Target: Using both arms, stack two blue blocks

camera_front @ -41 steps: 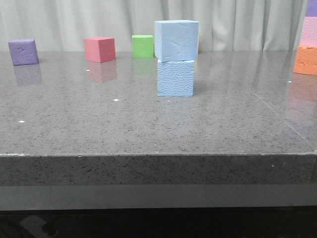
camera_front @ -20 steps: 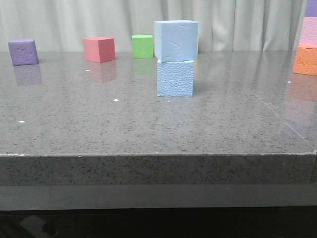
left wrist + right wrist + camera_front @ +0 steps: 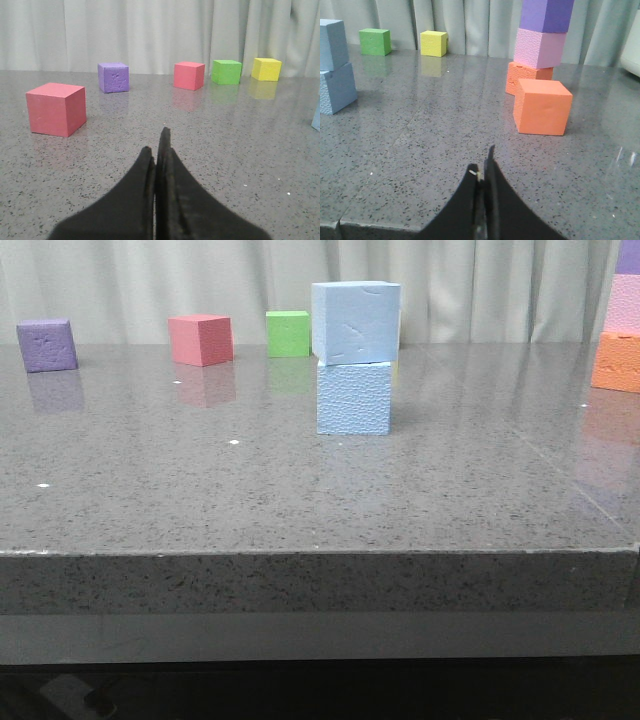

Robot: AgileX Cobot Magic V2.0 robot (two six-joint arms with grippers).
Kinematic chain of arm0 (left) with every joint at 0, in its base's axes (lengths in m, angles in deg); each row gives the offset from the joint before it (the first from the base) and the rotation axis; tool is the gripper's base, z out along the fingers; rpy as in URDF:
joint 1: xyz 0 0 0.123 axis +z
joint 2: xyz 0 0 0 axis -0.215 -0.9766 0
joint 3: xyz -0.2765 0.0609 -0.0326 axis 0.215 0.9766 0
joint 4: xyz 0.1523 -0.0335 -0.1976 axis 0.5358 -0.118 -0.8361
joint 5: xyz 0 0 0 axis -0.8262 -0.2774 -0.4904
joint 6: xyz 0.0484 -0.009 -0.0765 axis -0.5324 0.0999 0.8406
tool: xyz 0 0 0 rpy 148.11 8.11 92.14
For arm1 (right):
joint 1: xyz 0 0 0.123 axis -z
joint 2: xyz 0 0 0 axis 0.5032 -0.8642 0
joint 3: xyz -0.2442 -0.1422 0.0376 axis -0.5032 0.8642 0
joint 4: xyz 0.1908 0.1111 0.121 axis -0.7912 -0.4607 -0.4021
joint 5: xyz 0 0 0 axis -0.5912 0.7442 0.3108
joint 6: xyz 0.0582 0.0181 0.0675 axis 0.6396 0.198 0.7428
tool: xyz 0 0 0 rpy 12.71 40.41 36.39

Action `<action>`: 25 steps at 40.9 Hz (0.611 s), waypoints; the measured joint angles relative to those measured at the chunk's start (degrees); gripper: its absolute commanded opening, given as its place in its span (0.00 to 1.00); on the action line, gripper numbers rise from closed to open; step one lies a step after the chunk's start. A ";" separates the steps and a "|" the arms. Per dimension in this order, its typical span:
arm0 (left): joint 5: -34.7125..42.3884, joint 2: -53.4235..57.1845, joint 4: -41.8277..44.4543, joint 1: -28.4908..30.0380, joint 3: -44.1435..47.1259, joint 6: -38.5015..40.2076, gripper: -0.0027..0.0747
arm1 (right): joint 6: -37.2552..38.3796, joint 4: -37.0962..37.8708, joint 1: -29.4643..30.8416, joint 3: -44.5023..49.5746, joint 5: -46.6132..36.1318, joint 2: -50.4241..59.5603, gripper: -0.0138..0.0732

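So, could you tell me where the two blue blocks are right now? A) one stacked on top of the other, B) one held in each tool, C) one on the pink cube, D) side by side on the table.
A: the upper blue block sits on the lower blue block, which rests on the table, with neither tool touching them.

The upper blue block has not turned on the lower blue block

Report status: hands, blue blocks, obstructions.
Left hand shut, empty; right hand shut, empty. Upper blue block sits on lower blue block, slightly offset. Nothing touching the stack.
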 measured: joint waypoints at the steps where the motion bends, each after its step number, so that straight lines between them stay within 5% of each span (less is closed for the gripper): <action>1: 0.00 0.00 0.00 0.00 0.00 0.00 0.01 | 1.65 1.29 0.00 0.00 -0.27 0.00 0.08; 9: 0.00 0.00 0.00 0.00 0.00 0.00 0.01 | 8.34 6.01 0.00 0.00 -1.06 0.00 0.08; 25: 0.00 0.00 0.00 0.00 0.00 0.00 0.01 | 8.86 6.23 0.00 0.00 -1.11 0.00 0.08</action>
